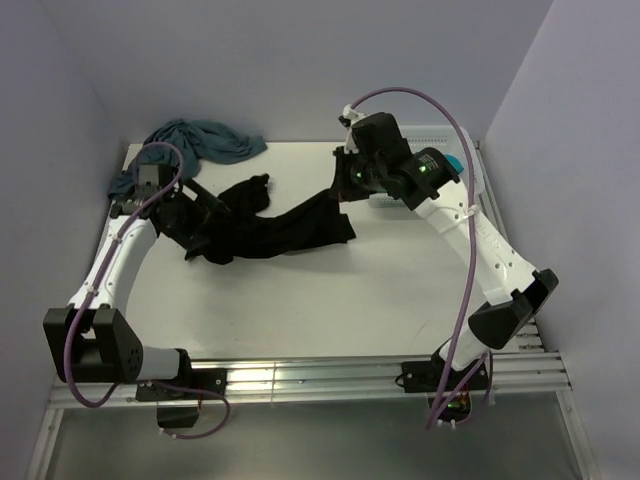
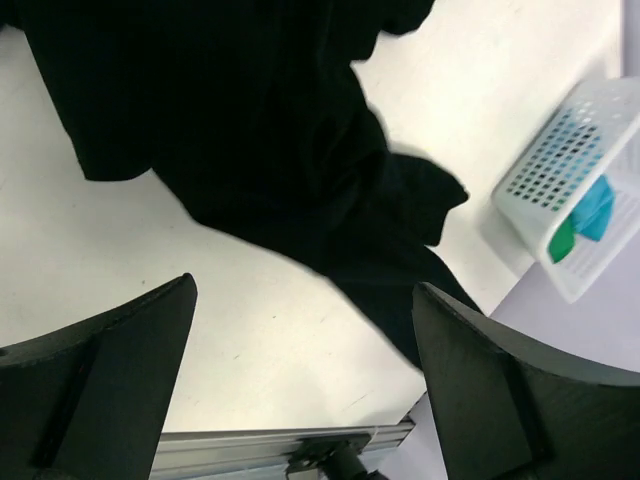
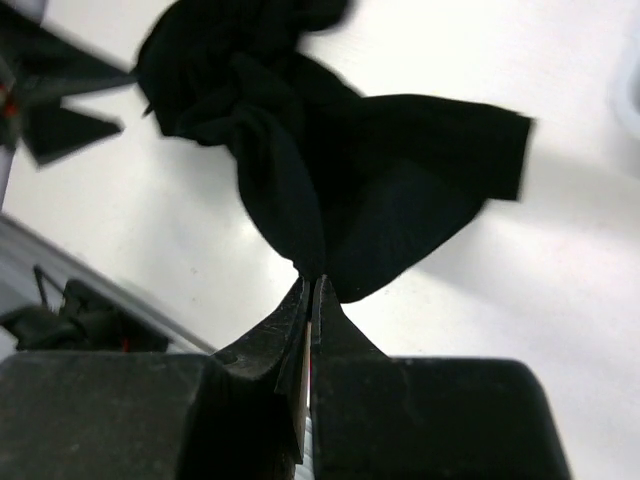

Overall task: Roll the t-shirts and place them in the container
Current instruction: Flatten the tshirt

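Note:
The black t-shirt (image 1: 270, 228) lies crumpled across the middle of the table, stretched from left to upper right. My right gripper (image 1: 345, 180) is shut on its right end and lifts that end off the table; the wrist view shows the cloth (image 3: 340, 170) pinched at the fingertips (image 3: 315, 282). My left gripper (image 1: 205, 205) is open above the shirt's left part, holding nothing; its wrist view shows the black cloth (image 2: 250, 130) beyond the spread fingers (image 2: 470, 370). A grey-teal t-shirt (image 1: 200, 143) lies bunched at the far left corner. Turquoise (image 2: 595, 210) and green (image 2: 562, 240) shirts sit in the basket.
A white mesh basket (image 1: 455, 165) stands at the far right behind my right arm, also seen in the left wrist view (image 2: 560, 160). Metal rails (image 1: 320, 375) run along the near table edge. Lavender-grey walls close in on left, back and right.

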Controlling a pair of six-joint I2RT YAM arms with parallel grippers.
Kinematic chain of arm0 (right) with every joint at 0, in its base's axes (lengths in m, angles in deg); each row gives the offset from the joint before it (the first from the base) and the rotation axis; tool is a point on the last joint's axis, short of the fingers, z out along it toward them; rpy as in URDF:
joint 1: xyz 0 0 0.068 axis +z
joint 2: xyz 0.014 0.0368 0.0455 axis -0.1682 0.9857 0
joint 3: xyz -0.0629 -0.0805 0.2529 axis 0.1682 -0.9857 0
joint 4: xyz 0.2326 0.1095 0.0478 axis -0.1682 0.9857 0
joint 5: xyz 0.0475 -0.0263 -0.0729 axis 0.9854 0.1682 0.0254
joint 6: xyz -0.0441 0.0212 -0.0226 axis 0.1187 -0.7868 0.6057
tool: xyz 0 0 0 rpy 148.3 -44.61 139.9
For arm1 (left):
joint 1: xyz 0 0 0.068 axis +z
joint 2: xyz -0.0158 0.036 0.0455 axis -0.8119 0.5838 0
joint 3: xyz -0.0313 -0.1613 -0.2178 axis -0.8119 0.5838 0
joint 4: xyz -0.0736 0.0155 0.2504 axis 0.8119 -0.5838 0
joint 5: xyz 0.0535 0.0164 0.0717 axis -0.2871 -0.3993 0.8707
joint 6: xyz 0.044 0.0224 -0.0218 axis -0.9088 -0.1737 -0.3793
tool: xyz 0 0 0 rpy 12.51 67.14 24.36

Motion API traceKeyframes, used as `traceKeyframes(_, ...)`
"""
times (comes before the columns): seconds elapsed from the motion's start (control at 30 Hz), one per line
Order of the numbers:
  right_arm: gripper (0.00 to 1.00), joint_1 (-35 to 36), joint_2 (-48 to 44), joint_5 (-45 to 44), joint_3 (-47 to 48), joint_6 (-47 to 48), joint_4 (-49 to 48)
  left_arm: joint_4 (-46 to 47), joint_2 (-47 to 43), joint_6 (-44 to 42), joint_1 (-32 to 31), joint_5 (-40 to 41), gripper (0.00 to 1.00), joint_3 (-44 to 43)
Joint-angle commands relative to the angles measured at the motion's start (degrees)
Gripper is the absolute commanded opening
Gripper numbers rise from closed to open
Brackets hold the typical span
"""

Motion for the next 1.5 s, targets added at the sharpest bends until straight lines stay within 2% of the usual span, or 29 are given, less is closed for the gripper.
traceKeyframes(0.0,0.00,-4.5,-1.1,1.6,3.1,-1.2,1.1,1.4,0.5,0.2,-1.4,-0.2,0.94,1.6)
traceKeyframes(0.13,0.00,-6.9,-1.2,1.8,2.9,-2.0,0.9,-1.9,1.2,1.6,-6.2,6.3,0.93,0.8)
traceKeyframes(0.3,0.00,-10.5,-0.8,4.5,3.2,-3.1,0.1,4.1,-2.0,8.0,-9.3,7.0,0.91,7.5)
traceKeyframes(0.53,0.00,-10.8,-2.4,5.5,0.0,-3.9,-1.3,12.6,-1.9,13.8,-9.3,12.8,0.89,10.6)
traceKeyframes(0.57,0.00,-10.8,-2.5,5.5,-0.6,-4.0,-1.3,13.0,-2.2,14.5,-9.3,15.8,0.89,10.6)
traceKeyframes(0.77,0.00,-10.9,-2.9,6.8,-1.7,-4.4,-2.0,14.9,-1.2,23.2,-9.3,23.6,0.79,12.5)
traceKeyframes(1.0,0.00,-10.9,-1.9,7.4,-1.0,-4.7,-2.0,11.8,4.5,26.2,-9.6,23.1,0.76,10.3)
traceKeyframes(1.07,0.00,-10.9,-1.9,7.5,-1.1,-4.9,-2.0,11.9,5.9,26.5,-9.9,23.0,0.70,10.9)
traceKeyframes(1.13,0.00,-10.9,-1.9,7.5,-1.4,-4.8,-2.2,13.8,7.6,26.3,-10.0,23.1,0.39,11.7)
traceKeyframes(1.17,0.00,-11.0,-2.1,7.4,-1.5,-4.8,-2.2,13.8,8.3,24.8,-10.0,24.0,0.17,10.6)
traceKeyframes(1.2,0.00,-11.0,-2.2,7.4,-1.6,-4.6,-2.2,12.8,9.0,23.5,-9.6,25.0,0.00,8.9)
traceKeyframes(1.23,0.00,-11.0,-2.3,7.4,-1.7,-4.2,-2.1,8.0,10.5,20.1,-9.5,29.2,0.00,6.4)
traceKeyframes(1.3,0.00,-11.1,-2.6,8.3,-2.0,-3.6,-2.1,1.8,11.8,15.6,-9.6,33.7,0.00,-4.1)
traceKeyframes(1.33,0.00,-11.1,-3.4,9.2,-2.7,-3.0,-2.4,-6.9,12.8,11.8,-9.8,39.9,0.00,-8.2)
traceKeyframes(1.37,0.00,-11.0,-3.9,10.2,-3.4,-2.8,-2.6,-11.3,13.2,10.5,-10.3,43.1,0.00,-16.6)
traceKeyframes(1.47,0.00,-10.9,-7.3,13.5,-7.4,-2.9,-6.5,-29.1,12.2,10.5,-13.1,53.7,0.00,-30.3)
